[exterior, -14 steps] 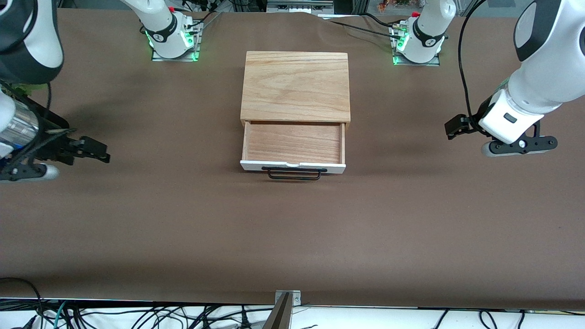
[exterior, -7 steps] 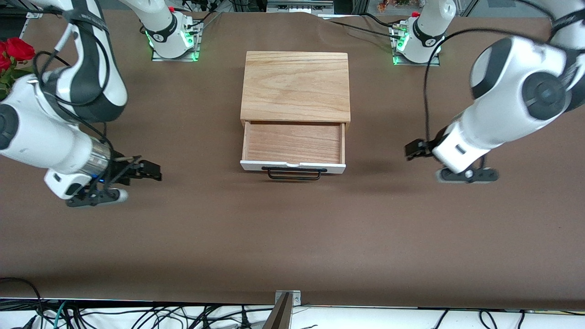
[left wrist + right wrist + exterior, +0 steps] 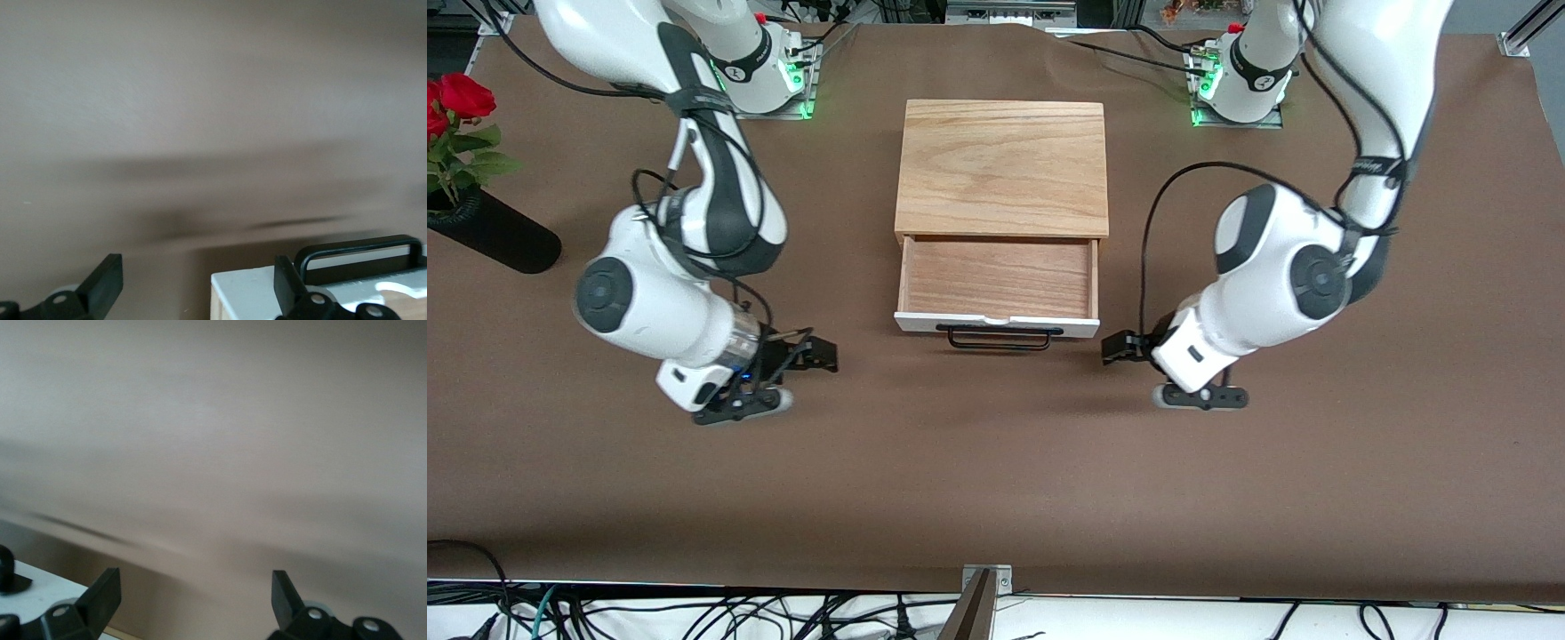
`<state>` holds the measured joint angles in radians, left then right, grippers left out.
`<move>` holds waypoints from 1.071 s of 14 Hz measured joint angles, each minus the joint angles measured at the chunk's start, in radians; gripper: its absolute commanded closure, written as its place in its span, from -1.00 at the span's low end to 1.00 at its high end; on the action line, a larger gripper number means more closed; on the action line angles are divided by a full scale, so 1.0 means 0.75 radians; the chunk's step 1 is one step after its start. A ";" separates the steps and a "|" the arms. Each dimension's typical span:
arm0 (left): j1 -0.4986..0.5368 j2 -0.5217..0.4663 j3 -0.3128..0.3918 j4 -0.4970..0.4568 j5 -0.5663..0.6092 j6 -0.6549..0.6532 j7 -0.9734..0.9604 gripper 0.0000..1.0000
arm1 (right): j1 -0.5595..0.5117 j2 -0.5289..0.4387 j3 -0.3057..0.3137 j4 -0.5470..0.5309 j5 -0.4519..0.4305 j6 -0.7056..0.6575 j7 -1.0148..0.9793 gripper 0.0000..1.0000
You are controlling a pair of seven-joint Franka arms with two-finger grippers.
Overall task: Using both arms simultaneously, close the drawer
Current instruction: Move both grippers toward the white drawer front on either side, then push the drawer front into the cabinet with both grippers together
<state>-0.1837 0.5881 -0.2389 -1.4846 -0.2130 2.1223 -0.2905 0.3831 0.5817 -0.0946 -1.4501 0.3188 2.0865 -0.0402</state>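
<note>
The drawer (image 3: 996,277) stands pulled out of its light-wood box casing (image 3: 1002,169), its white front panel (image 3: 996,324) and black wire handle (image 3: 999,339) facing the front camera. My left gripper (image 3: 1119,348) is open and empty, low beside the panel's corner at the left arm's end. In the left wrist view that corner (image 3: 267,293) and the handle (image 3: 360,250) show by my open left gripper (image 3: 198,287). My right gripper (image 3: 821,355) is open and empty, low by the panel's other end, with a gap between. The right wrist view shows the open right gripper (image 3: 193,600) and a bit of the panel (image 3: 30,593).
A black vase (image 3: 489,236) with red roses (image 3: 458,98) stands at the right arm's end of the brown table (image 3: 996,462). A metal clamp (image 3: 983,591) sits at the table edge nearest the front camera.
Both arms have swung in from the table's ends toward the drawer's front. Each gripper now sits close to one end of the white panel. The drawer has not moved.
</note>
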 measured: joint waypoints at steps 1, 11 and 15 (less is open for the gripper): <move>-0.017 0.038 0.000 0.000 0.000 0.006 0.000 -1.00 | 0.010 0.015 0.019 0.000 0.000 0.023 0.002 -1.00; -0.083 0.099 -0.001 -0.012 0.000 -0.012 0.000 -1.00 | 0.020 0.082 0.137 0.000 0.031 0.048 0.003 -1.00; -0.083 0.100 0.002 -0.012 0.000 -0.052 0.000 -1.00 | 0.021 0.084 0.168 0.000 0.068 0.046 0.003 -1.00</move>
<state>-0.2461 0.6633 -0.2377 -1.4936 -0.2130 2.0833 -0.2905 0.3992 0.6449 0.0317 -1.4503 0.3700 2.1214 -0.0376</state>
